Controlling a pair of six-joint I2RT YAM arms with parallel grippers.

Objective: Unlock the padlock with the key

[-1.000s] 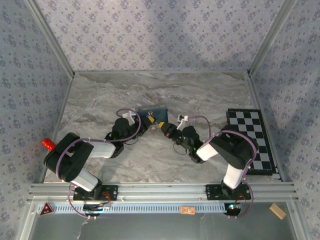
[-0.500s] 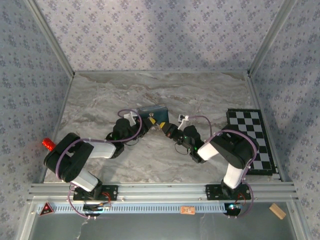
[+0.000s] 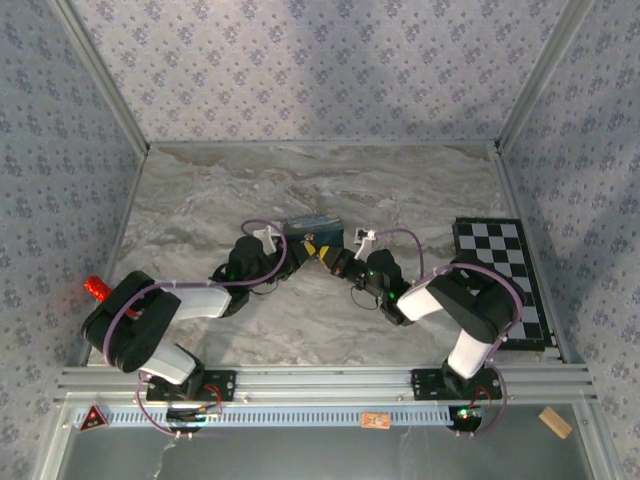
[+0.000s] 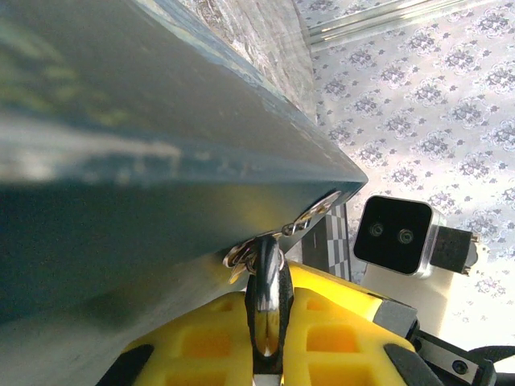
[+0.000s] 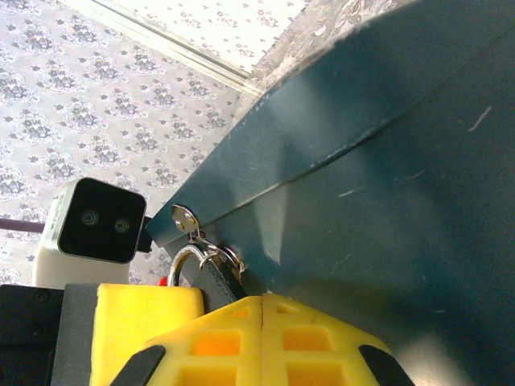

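The padlock (image 4: 269, 305) is a small black block with a shiny metal strip, clamped edge-on in my left gripper (image 4: 269, 354), whose yellow fingers are shut on it. In the right wrist view the padlock's black body (image 5: 216, 280) and silver shackle rise just left of my right gripper (image 5: 264, 310), which is shut with no visible gap. A key ring (image 5: 233, 257) and a spare key (image 5: 183, 217) stick out at its fingertips; the gripped key's blade is hidden. From above, left gripper (image 3: 304, 248) and right gripper (image 3: 326, 254) meet tip to tip against the blue box (image 3: 312, 226).
The blue box (image 4: 121, 161) looms right behind the lock and both fingertips. A folded chessboard (image 3: 500, 280) lies at the right edge of the marble table. A red object (image 3: 96, 289) sits at the left edge. Open marble stretches behind the box.
The left gripper has edged closer to the right one. The box has turned a little and now lies more level, shifted slightly right.
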